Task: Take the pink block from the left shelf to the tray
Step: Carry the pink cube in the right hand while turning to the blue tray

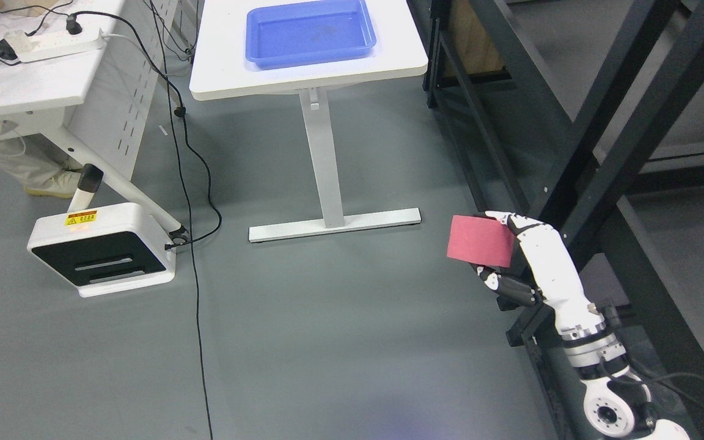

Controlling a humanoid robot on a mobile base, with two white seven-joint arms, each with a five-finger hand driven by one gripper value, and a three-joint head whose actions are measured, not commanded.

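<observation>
Pink block (481, 241) is held in the air above the grey floor (340, 342), clear of the black shelf frame (578, 183), which stands just right of the block. Right hand (526, 263) has it clamped: upper fingers (502, 216) curl over the block's top right edge, the thumb (492, 279) presses its underside, so the block sits pinched between them, tilted slightly. White wrist and forearm run down and right of the block to the picture's bottom right corner, in front of the shelf's dark uprights. Blue tray (310, 30) lies well apart from the block, up and left of it, on a white table (223, 67) with a single white leg and flat foot bar (335, 225); tray looks empty. Farther left of the block, a white and black box-like unit (102, 247) with a yellow warning sticker sits on the floor. A black cable (196, 256) trails across the floor between that unit and the table's foot. Far up-left of the block, a second white desk (22, 85) carries a power strip (58, 43), and a person's trouser leg and shoe (52, 183) show beneath it. Left arm does not show.
</observation>
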